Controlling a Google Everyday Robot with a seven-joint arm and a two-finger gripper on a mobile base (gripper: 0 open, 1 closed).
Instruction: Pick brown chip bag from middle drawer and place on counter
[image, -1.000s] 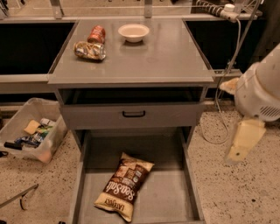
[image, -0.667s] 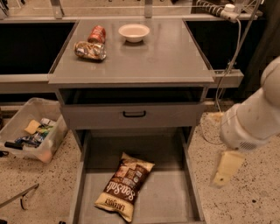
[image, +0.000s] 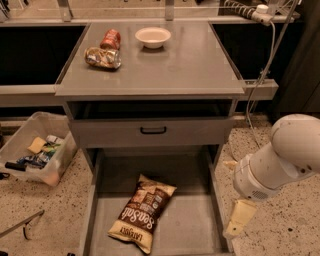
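Fingers (image: 239, 220) outside right drawer (image: 192, 227) wall, grip state unk, brown chip bag (image: 142, 212) apart, on drawer floor

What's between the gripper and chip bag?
From the brown chip bag: bare grey metal drawer floor, its side wall, then the cream gripper outside, in camera view.

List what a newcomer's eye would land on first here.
The brown chip bag lies at an angle on the floor of the pulled-out drawer, low in the middle. At right, the big white arm hangs over the terrazzo floor, its gripper just outside the drawer's right wall, apart from the bag. Up on the counter sit two crushed cans and a white bowl.
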